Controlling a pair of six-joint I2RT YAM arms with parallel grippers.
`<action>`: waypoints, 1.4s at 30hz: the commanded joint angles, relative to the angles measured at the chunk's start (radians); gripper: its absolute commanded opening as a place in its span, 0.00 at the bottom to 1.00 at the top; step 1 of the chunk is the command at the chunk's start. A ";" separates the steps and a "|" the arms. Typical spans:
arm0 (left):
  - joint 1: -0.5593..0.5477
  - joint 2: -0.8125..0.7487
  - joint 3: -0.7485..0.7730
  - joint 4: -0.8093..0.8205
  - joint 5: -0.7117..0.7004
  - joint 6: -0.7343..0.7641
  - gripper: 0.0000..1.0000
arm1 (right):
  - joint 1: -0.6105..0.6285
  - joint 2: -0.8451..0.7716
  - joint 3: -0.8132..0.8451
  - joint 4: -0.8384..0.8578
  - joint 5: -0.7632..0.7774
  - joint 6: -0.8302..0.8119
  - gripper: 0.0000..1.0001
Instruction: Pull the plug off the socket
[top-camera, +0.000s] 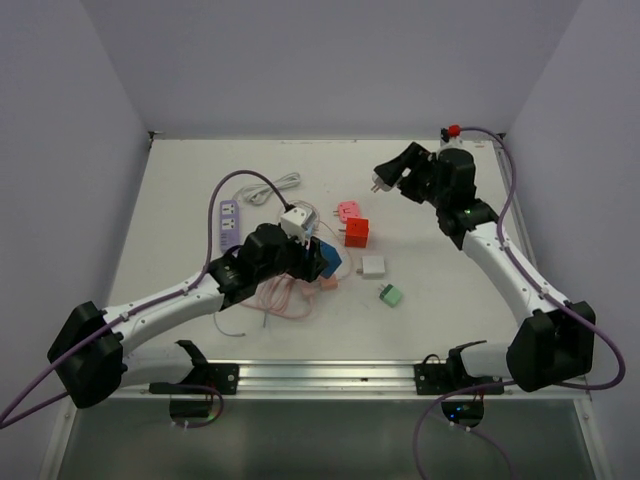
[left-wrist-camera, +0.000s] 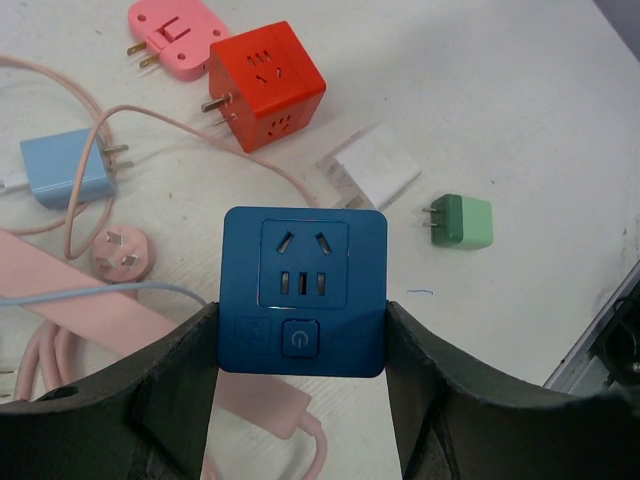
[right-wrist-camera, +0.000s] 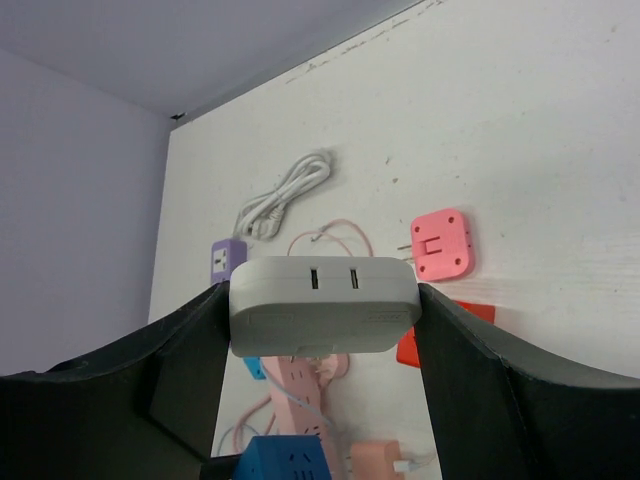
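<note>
- I see my left hand (left-wrist-camera: 302, 335) partly closed, gripping the blue socket (left-wrist-camera: 303, 260) by its sides.
- My right hand (right-wrist-camera: 322, 325) clamps the white plug (right-wrist-camera: 325, 290) above the tabletop (right-wrist-camera: 520, 120).

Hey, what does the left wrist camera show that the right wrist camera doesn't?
Only the left wrist: a green plug, a white adapter and a light blue charger. Only the right wrist: a white charger clamped in the right gripper, a coiled white cable and a purple strip. Both: the pink plug, the red cube and the blue socket, though the right wrist view catches only part of the cube and socket.
</note>
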 joint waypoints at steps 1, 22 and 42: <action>-0.001 -0.046 0.009 -0.005 -0.032 -0.006 0.00 | -0.006 0.000 0.063 -0.046 0.031 -0.072 0.15; 0.270 -0.012 0.101 -0.129 -0.320 0.024 0.00 | -0.006 0.202 -0.135 -0.481 0.101 -0.263 0.33; 0.731 0.130 0.115 -0.140 -0.389 -0.061 0.00 | -0.004 0.212 -0.003 -0.566 0.095 -0.347 0.97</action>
